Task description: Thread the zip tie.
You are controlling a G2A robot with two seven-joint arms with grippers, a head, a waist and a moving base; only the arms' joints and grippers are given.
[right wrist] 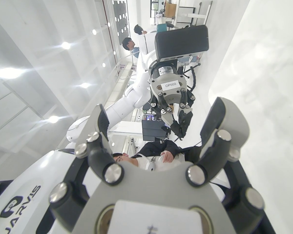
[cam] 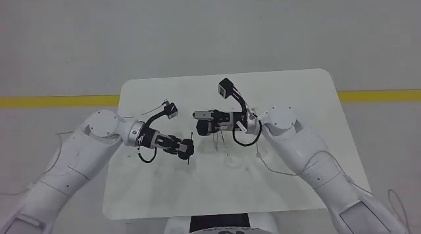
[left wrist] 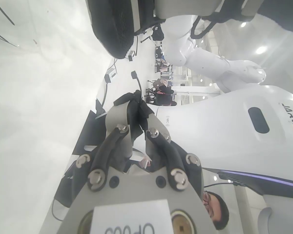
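The left gripper (left wrist: 136, 104) is clamping the zip tie (left wrist: 137, 83) just below its head, above the table (cam: 164, 191) — the right gripper (right wrist: 158, 113) is hanging wide open opposite. Pinched so narrowly, the tie could be twisting or slipping when grabbed.

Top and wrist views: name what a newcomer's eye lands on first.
Over the middle of the white rounded table, two tools face each other, close together. The left tool is shut on a thin black plastic zip tie; the right tool is open opposite it.
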